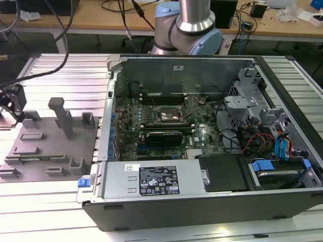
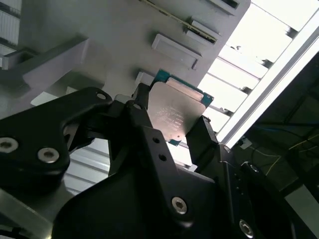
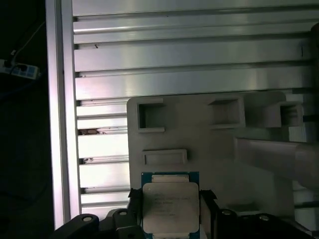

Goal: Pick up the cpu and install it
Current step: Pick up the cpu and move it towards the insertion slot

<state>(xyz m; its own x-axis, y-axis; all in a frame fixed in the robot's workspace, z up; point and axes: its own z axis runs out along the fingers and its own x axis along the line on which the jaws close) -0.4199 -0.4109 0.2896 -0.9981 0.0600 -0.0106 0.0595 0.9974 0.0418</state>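
— Where is the cpu [image 2: 175, 112] found?

— It is seen clamped between the two black fingers [image 2: 201, 137] of the gripper [image 2: 172, 118], its silvery top turned towards both wrist views and a thin blue-green rim shown around it.

— How is the gripper set?

— It is closed onto two opposite edges of the cpu, opened no wider than the chip itself.

— What is seen behind it?

— A grey plate [image 3: 209, 149] with raised blocks and shallow rectangular pockets is seen just behind the chip. Whether the chip is touching the plate cannot be told.

— And further out?

— The plate is laid on a table [image 3: 174, 55] of ribbed metal slats, at the exterior view's left. An open computer case [image 1: 202, 201] is placed beside it, towards the exterior view's right, well apart from the gripper. The socket [image 1: 170, 117] on the board inside is left uncovered, and the arm [image 1: 189, 25] is seen beyond the case.
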